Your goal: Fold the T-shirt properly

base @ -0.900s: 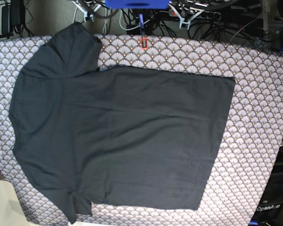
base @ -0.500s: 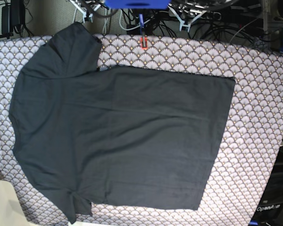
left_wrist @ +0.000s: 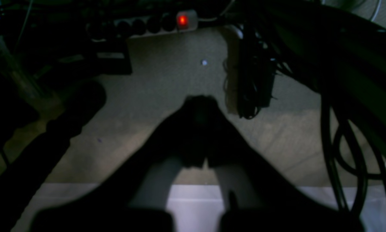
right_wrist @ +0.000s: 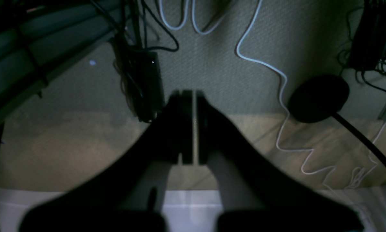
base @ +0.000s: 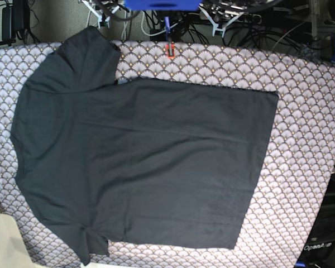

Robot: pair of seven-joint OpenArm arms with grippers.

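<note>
Overhead, one T-shirt (base: 145,162) lies flat on the tabletop (base: 307,139); left gripper (left_wrist: 199,111) pressed closed, right gripper (right_wrist: 190,103) nearly closed — both empty, touching nothing.

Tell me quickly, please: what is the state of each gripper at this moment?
Left gripper: closed, holding nothing, over the floor.
Right gripper: closed to a thin slit, holding nothing.
The T-shirt lies flat, untouched.

Right end effector (right_wrist: 194,129), dark, fingers near-closed w/ thin slit of light btwn, nothing held, over carpeted floor (right_wrist: 228,64); white cable (right_wrist: 281,96), black round base w/ pole (right_wrist: 318,98), black cable bundle (right_wrist: 141,83).
</note>
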